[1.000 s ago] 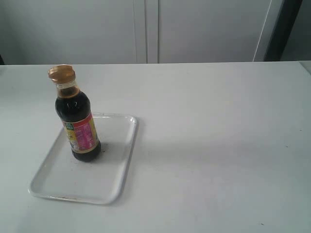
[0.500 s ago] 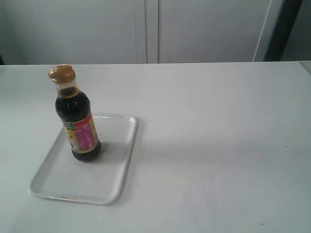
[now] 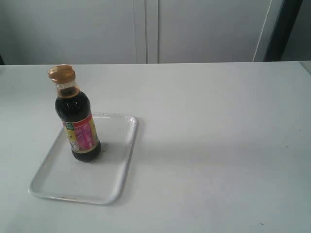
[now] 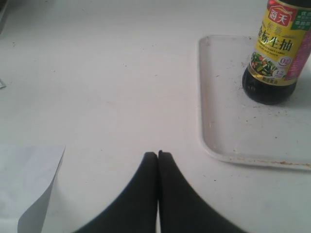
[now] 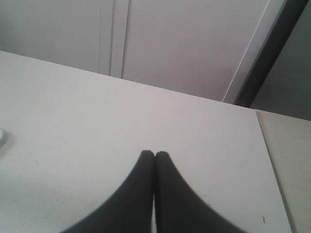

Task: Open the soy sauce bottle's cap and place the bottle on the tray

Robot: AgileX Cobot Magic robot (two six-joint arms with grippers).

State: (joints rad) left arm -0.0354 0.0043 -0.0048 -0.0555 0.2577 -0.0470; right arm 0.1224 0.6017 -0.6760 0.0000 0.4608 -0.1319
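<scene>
Nothing has moved: the bottle (image 3: 77, 121) stays upright on the tray (image 3: 109, 179), cap (image 3: 61, 74) on, both the left gripper (image 4: 158, 154) and right gripper (image 5: 155, 154) closed, empty.

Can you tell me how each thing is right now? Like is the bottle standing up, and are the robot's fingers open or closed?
Soy sauce bottle: standing upright on the tray, nothing holding it.
Cap: on the bottle's neck; open or closed, cannot tell.
Tray: lying flat on the table, bottle on it.
Left gripper: fingers closed, empty.
Right gripper: fingers closed, empty.
</scene>
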